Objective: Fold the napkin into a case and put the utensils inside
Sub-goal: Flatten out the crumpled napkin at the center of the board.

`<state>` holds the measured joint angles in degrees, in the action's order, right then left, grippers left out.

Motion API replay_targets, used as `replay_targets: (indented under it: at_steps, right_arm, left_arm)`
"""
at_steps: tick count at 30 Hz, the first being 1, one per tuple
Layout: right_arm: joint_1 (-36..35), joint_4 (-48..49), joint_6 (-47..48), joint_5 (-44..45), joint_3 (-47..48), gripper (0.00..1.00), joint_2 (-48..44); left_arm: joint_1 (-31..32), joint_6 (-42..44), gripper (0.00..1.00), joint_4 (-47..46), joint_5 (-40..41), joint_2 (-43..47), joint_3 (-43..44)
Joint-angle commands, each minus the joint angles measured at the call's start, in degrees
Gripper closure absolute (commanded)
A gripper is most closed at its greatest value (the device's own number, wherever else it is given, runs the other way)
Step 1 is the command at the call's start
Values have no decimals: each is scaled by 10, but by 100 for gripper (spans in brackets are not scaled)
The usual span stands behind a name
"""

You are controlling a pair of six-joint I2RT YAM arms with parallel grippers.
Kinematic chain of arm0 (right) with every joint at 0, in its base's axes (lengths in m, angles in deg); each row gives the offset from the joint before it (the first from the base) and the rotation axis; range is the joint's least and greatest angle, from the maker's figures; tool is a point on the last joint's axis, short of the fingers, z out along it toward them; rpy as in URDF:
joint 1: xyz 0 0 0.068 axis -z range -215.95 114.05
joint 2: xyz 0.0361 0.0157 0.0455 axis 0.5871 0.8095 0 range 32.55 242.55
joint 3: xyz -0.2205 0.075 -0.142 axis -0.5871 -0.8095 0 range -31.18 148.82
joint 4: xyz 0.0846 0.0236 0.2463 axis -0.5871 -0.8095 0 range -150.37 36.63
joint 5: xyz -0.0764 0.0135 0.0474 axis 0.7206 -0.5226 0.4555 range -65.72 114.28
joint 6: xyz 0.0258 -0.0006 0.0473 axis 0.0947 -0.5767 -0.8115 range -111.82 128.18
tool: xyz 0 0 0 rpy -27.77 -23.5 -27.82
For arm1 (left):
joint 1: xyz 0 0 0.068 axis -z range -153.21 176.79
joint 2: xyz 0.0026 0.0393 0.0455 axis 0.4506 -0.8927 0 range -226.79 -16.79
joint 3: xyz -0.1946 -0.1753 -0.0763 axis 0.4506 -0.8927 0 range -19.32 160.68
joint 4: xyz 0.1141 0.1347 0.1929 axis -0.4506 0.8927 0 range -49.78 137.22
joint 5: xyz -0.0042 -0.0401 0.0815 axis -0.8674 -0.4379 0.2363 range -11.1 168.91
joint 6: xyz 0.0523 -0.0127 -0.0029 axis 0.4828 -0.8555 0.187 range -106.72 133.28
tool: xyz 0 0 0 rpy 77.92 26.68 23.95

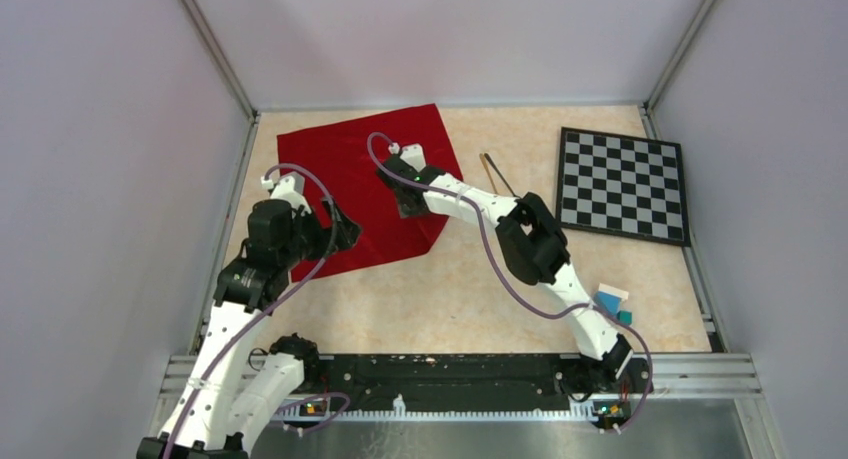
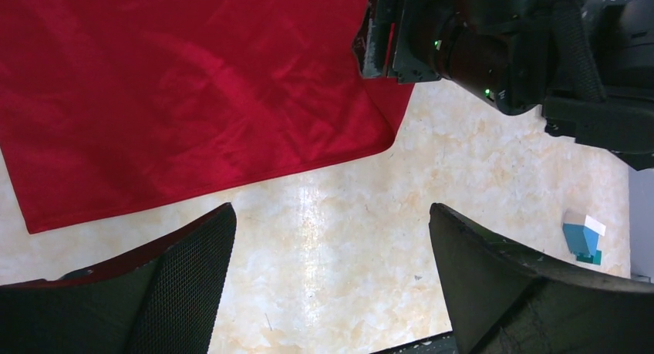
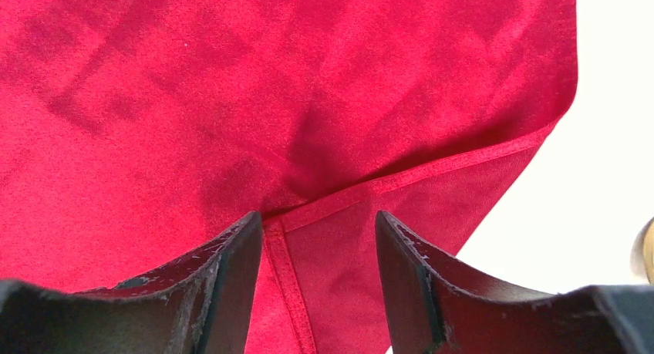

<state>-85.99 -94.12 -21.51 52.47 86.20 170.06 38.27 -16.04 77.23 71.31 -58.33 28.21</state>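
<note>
Step in hand: first fold, by my read. The deep-red soft cloth napkin [image 1: 345,169] is spread flat at the far left of the beige marbled table [image 1: 480,289]. No case shape yet.

Right gripper [image 3: 318,219] is down on the napkin's right edge. Jaws are part-open and straddle a stitched hem. They aren't pinched on it, so nothing is held.

Left gripper [image 2: 332,211] hangs over bare table just beside the napkin's near edge, jaws as wide as they go, empty.

Next move, as I see it: the right jaws need to close on that hem and carry it across to the left. The left could pin or take the near edge so the cloth doesn't drag.

Cloth looks thin and limp with soft creases. It seems doubled over at the hem by the right jaws.

The slim gold spoon [image 1: 489,172] and dark metal fork [image 1: 503,179] lie together between the napkin and the black-and-white checkered board [image 1: 622,184], untouched.
</note>
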Motion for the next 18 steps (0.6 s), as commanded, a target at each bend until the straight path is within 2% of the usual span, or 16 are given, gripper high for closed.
replay_targets:
  at_steps: [1,6,11,14,18]
  right_arm:
    - [-7,-20,4,27,19,45,1]
    - [-6,-23,-8,39,-25,45,-27]
    - [3,-12,-26,62,-118,45,-101]
    - [21,-2,-43,73,-221,45,-168]
    - [39,44,-53,60,-379,44,-305]
  left_arm:
    - [0,-5,1,-24,7,2,-8]
    - [0,-3,1,-30,16,-3,-11]
    - [0,-3,1,-41,23,-23,-14]
    - [0,-3,1,-52,23,-36,-18]
    - [0,-5,1,-73,11,-55,-29]
